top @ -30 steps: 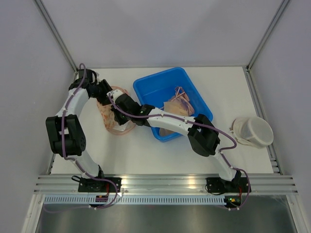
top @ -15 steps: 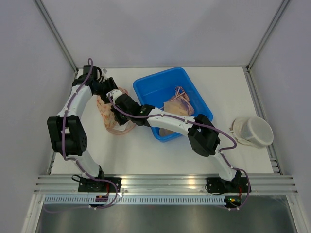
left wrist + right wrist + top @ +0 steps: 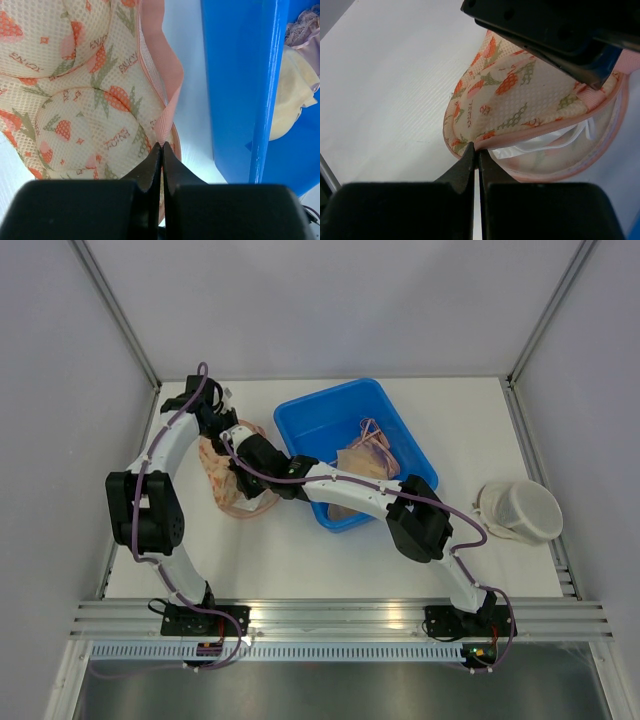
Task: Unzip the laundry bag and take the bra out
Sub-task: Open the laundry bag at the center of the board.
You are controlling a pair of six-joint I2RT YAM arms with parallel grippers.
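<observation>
The laundry bag is a peach mesh pouch with a strawberry print, lying left of the blue bin. My left gripper is shut on its pink edge band at the bag's far end. My right gripper is shut on the pink zipper edge at the bag's other end. The seam between them gapes open. White fabric of the bra shows inside the gap. From above, both grippers meet over the bag and hide much of it.
A blue bin stands right beside the bag and holds beige and yellow lace garments. Its wall is close to my left fingers. A white mesh pouch sits at the table's right edge.
My left gripper has gone from open to shut on the bag's pink edge band. The left arm swung a little rightward. The right arm stayed put.
</observation>
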